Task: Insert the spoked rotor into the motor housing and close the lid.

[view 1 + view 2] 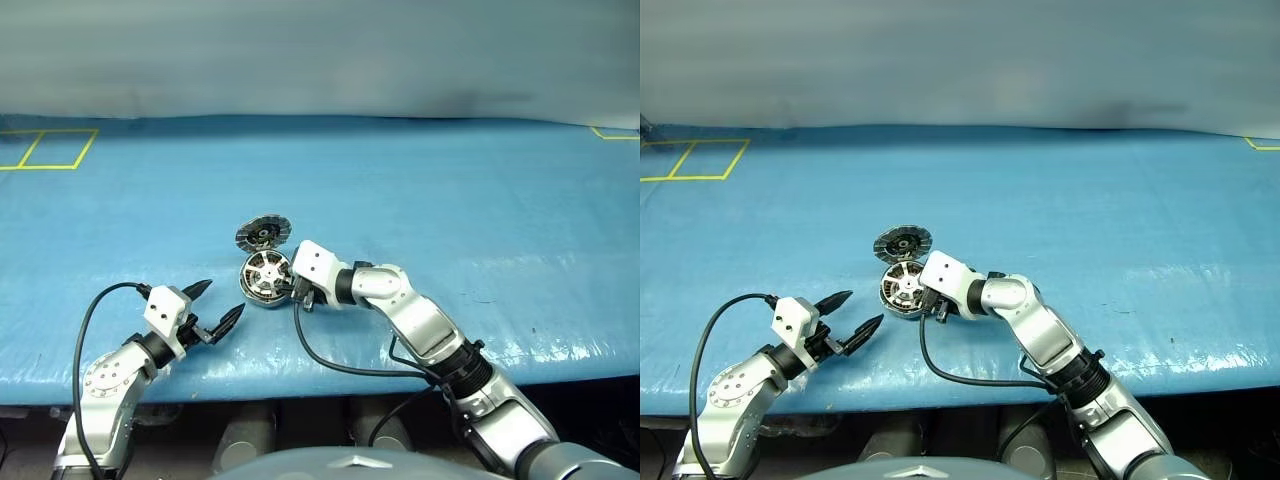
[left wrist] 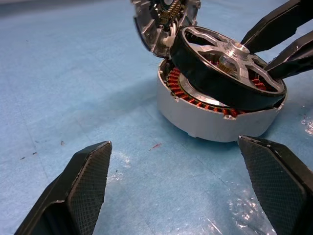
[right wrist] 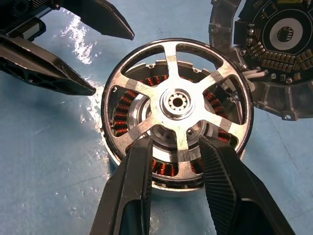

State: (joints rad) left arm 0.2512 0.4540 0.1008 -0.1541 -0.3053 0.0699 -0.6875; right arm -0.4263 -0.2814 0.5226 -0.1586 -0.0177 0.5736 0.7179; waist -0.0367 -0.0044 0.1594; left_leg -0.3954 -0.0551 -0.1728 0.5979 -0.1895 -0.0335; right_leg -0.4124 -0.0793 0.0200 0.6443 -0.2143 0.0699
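Observation:
The spoked rotor (image 3: 177, 103), dark-rimmed with silver spokes, lies tilted in the mouth of the motor housing (image 2: 215, 120). One side is raised, showing the copper windings beneath. My right gripper (image 3: 175, 147) is part open around one spoke near the hub, reaching in from the right (image 1: 297, 292). The lid (image 1: 263, 233) stands open on the housing's far edge, its inner face showing. My left gripper (image 1: 222, 298) rests open a short way left of the housing, near the table's front edge, pointing at it and touching nothing.
A blue sheet covers the table (image 1: 450, 200). Yellow tape marks (image 1: 45, 148) lie at the far left, and another (image 1: 615, 133) at the far right. The front edge (image 1: 330, 385) runs just under both arms. A black cable (image 1: 330, 360) loops from the right wrist.

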